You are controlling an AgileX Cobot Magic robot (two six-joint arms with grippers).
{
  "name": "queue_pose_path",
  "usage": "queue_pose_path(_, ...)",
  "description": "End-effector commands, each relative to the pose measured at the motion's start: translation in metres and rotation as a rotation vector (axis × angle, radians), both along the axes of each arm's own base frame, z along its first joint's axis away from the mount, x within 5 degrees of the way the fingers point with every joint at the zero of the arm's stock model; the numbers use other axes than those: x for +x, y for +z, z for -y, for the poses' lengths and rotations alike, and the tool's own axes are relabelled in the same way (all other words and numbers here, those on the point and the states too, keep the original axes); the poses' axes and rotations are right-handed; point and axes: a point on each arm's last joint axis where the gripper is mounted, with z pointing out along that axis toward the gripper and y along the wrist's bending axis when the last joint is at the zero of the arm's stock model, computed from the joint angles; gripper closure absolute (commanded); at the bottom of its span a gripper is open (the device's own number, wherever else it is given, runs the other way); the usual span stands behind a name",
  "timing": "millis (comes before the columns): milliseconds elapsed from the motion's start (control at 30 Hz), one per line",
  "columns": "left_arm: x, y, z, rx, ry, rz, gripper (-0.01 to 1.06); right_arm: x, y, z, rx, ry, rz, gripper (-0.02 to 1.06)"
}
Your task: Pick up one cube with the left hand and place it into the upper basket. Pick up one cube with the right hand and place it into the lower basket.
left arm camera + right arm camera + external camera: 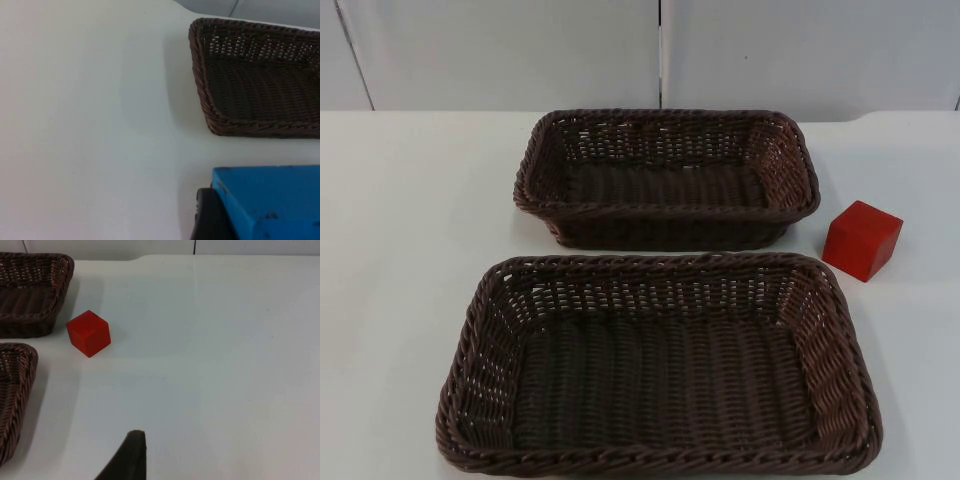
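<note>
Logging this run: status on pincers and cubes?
Left pincer against blue cube, basket ahead. Red cube on table, right of upper basket. Both baskets empty. Right pincer off it.

blue cube [270,205] cut off at the frame edge beside left end effector's fingertip [212,217]

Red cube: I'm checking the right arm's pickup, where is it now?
The red cube sits on the white table, right of the upper basket and just beyond the lower basket's right far corner.
</note>
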Motion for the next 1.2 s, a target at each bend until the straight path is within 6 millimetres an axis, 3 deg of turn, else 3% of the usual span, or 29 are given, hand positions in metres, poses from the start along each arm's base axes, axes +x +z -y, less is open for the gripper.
queue_pose_path(0, 0.001, 0.004, 0.0, 0.005, 0.008, 0.041, 1.05, 0.0, -0.001, 0.0, -0.01, 0.003, 0.005, -0.01)
queue_pose_path(267, 0.008, 0.002, -0.001, 0.001, 0.03, 0.054, 1.05, 0.0, -0.001, 0.0, -0.01, 0.003, 0.005, -0.01)
queue_pose_path(433, 0.025, -0.004, 0.001, -0.002, 0.017, 0.014, 1.05, 0.0, -0.001, 0.0, -0.01, 0.003, 0.005, -0.01)
queue_pose_path(833, 0.094, 0.001, 0.013, 0.007, -0.062, -0.045, 1.05, 0.0, -0.001, 0.0, -0.01, 0.003, 0.005, -0.01)
queue_pose_path(1167, 0.163, -0.005, 0.063, 0.031, -0.205, -0.057, 1.05, 0.0, -0.001, 0.0, -0.01, 0.003, 0.005, -0.01)
